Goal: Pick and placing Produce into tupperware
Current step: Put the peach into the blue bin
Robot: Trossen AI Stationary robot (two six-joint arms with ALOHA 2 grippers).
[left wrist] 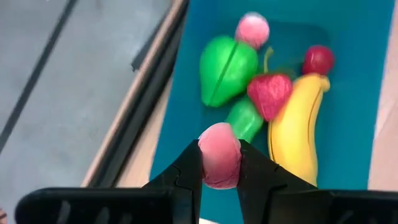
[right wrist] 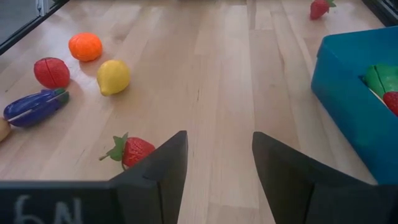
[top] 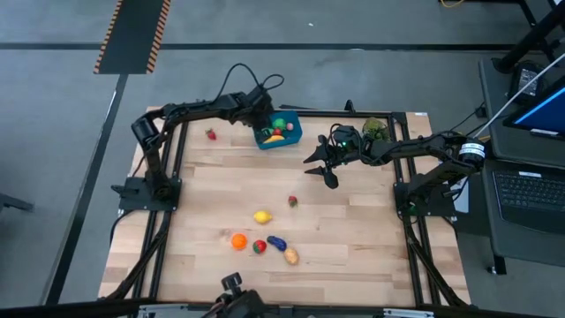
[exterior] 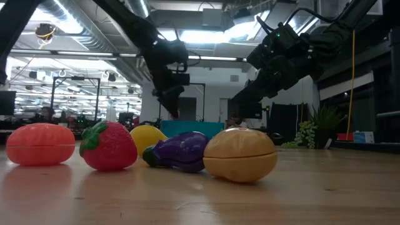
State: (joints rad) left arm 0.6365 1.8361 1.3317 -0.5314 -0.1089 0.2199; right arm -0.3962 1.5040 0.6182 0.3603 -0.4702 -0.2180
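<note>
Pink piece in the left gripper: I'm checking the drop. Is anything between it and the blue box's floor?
Nothing visible. The left gripper holds the pink piece over bare floor of the blue box, beside the banana.

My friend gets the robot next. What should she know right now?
Left gripper: over the blue tupperware, shut on a pink piece, not dropped yet.
Right gripper: open, empty, above bare table near a strawberry.
Done: banana, green pear-shaped piece, a strawberry, another green piece and two small reddish pieces lie in the box.
Left: lemon, orange, red piece, eggplant, potato, the mid-table strawberry and one strawberry beside the box.
</note>
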